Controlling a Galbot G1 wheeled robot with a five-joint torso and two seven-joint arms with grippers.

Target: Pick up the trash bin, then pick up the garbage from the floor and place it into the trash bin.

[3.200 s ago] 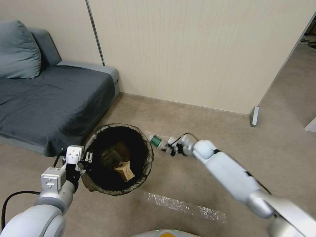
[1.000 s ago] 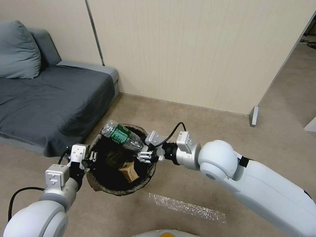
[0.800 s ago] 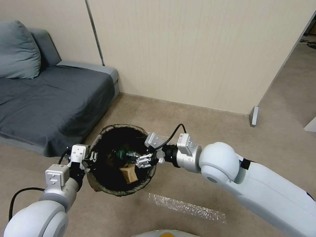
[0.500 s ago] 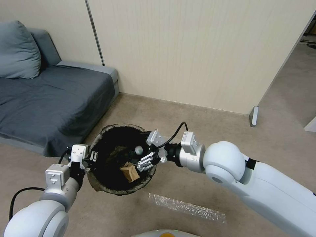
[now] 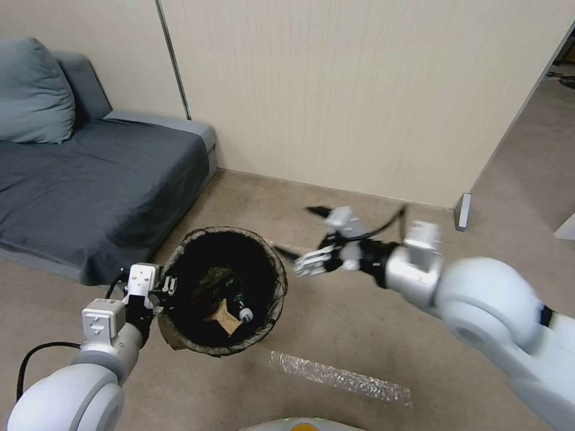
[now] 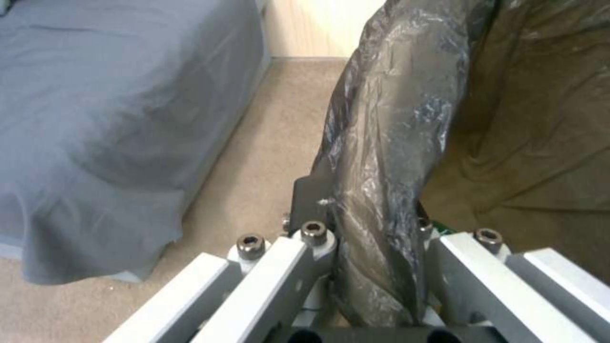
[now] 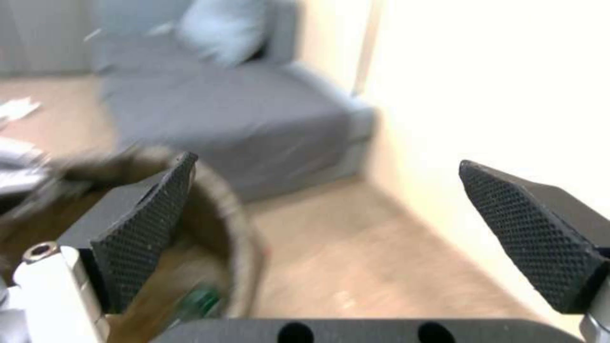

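Note:
The trash bin (image 5: 272, 272), its dark liner folded over the rim, hangs just above the floor (image 5: 359, 323). My left gripper (image 5: 162, 292) is shut on the bin's near-left rim; in the left wrist view its fingers (image 6: 311, 238) clamp the liner-covered rim (image 6: 394, 143). Inside the bin lie garbage pieces: a green bottle (image 5: 236, 296) with a white cap and a crumpled brown paper bag (image 5: 223, 316). My right gripper (image 5: 302, 233) is open and holds nothing, a little right of the bin and above the carpet. The right wrist view shows its dark pads (image 7: 146, 228) spread wide, with the bin rim (image 7: 245, 247) and bottle (image 7: 200, 300) below.
A grey sofa (image 5: 90, 173) with a pillow (image 5: 33, 93) stands to the left, close behind the bin. A beige wall panel (image 5: 359, 90) runs across the back, ending at a metal foot (image 5: 462, 211). A shiny tape strip (image 5: 338, 377) lies on the carpet near me.
My right gripper carried the green bottle over the bin, opened and let it drop inside, then drew back to the right. The left gripper and bin stayed put.

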